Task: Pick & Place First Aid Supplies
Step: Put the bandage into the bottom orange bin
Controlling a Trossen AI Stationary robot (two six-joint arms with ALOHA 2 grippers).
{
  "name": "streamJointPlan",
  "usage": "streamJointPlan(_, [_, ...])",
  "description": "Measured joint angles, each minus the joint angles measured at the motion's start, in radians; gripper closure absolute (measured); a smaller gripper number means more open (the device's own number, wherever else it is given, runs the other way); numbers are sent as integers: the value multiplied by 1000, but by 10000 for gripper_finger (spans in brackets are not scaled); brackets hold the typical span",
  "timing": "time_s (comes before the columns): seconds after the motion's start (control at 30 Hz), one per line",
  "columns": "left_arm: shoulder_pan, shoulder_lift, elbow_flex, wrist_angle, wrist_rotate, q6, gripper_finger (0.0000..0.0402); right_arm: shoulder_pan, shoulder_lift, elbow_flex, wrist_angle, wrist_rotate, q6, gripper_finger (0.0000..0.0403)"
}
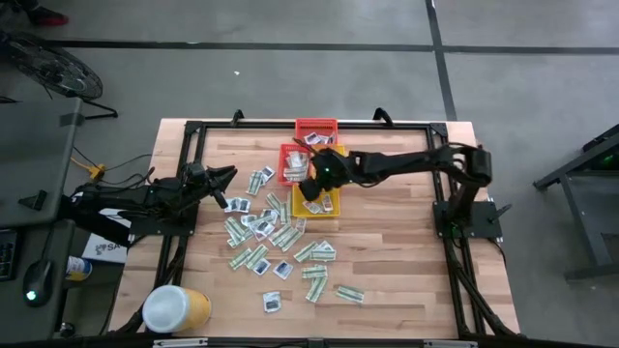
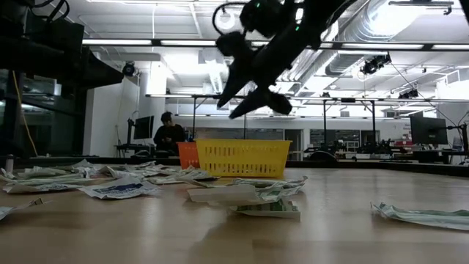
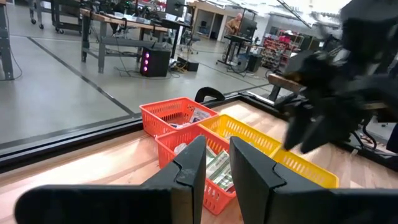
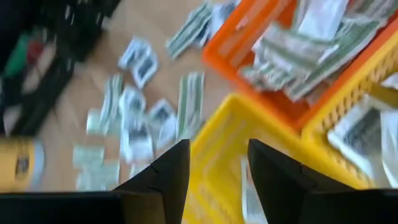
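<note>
Crinkling flat packets (image 1: 276, 237), ribbed yellow basket (image 1: 316, 204)

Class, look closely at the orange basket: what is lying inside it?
The orange basket holds a heap of pale green-and-white strip packets, some overlapping. Whatever lies beneath that heap, and the basket's floor, is covered and cannot be seen.

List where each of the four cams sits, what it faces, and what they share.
High: overhead, straight down; both arms, wooden table.
Low: tabletop level, across scattered flat packets; right claw above.
Left wrist: forward past left claw toward red plastic basket.
Right wrist: down past right claw.
Shared: yellow plastic basket.
</note>
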Motion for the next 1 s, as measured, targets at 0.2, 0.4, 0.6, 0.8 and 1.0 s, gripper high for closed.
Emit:
streamJointPlan(0.2, [0,0,0,0,0,0,328,68,-86,0,-217,-40,-152,257])
streamJointPlan(0.4, [0,0,0,0,0,0,328,176,-133,0,-371,-72,-326,257])
streamJointPlan(0.6, [0,0,0,0,0,0,328,308,-143,0,-434,-74,-517,262])
streamJointPlan(0.8, [0,0,0,0,0,0,328,429,-137,0,-472,-115,-827,265])
streamJointPlan(1.0, [0,0,0,0,0,0,328,495,-70,0,-431,-140,-976,265])
